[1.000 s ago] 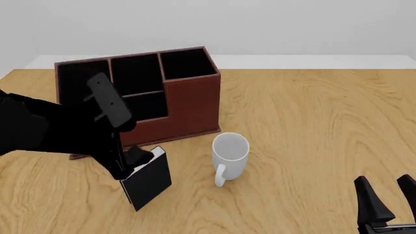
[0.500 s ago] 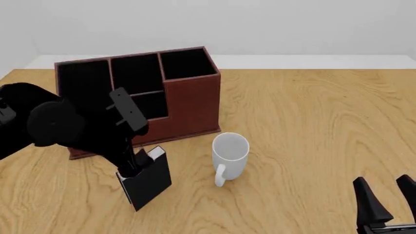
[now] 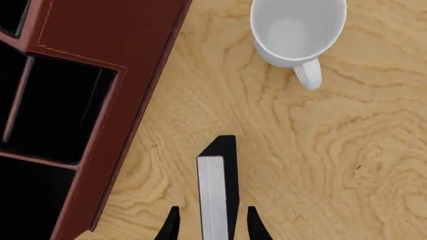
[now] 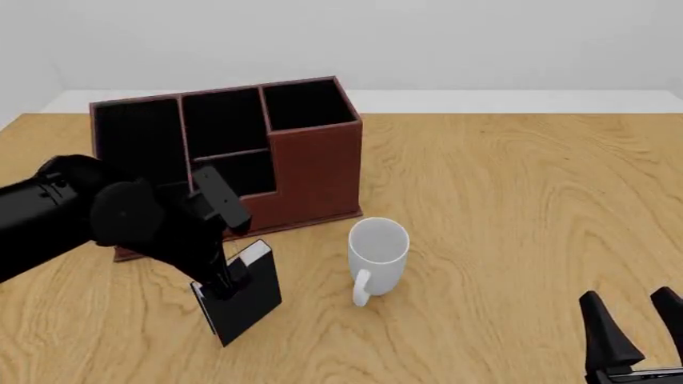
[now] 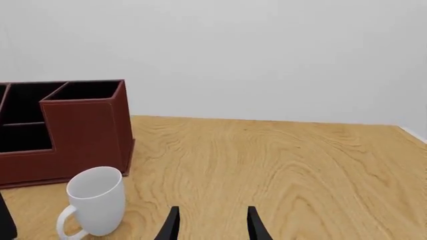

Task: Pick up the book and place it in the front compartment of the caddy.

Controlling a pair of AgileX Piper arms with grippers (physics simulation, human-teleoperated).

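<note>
left arm: black, comes in from the left edge of the front view and reaches down to the book's top edge.
left gripper (image 4: pixel 227 272): fingers sit either side of the book's top edge, one per cover face; wrist view shows the two tips (image 3: pixel 211 226) straddling the page block. Jaws apart; cannot tell if the pads touch the covers.
book (image 4: pixel 243 298): stands upright on the table (image 4: pixel 513 200), just in front of the caddy's low front wall and left of the mug. Long axis vertical, slightly tilted. In the left wrist view (image 3: pixel 215 195) it is seen end-on from above: the thin top edge runs along the finger direction, away from the camera.
book look: thin hardback, plain black cover, white page edges showing as a pale strip between the two black boards. Roughly as tall as the mug.
caddy (image 4: pixel 309 172): reddish-brown box, black-lined inside, several compartments, stepped walls with the back row taller than the front. Behind the book, apart from it. Front compartment (image 4: pixel 240 172) open at the top.
mug (image 4: pixel 378 254): white, upright, handle towards the camera, right of the book, near the caddy's front right corner, touching neither.
right gripper (image 4: pixel 638 332): low at the right edge, well apart from everything, fingers spread, nothing between them; same in the right wrist view (image 5: pixel 211 224).
</note>
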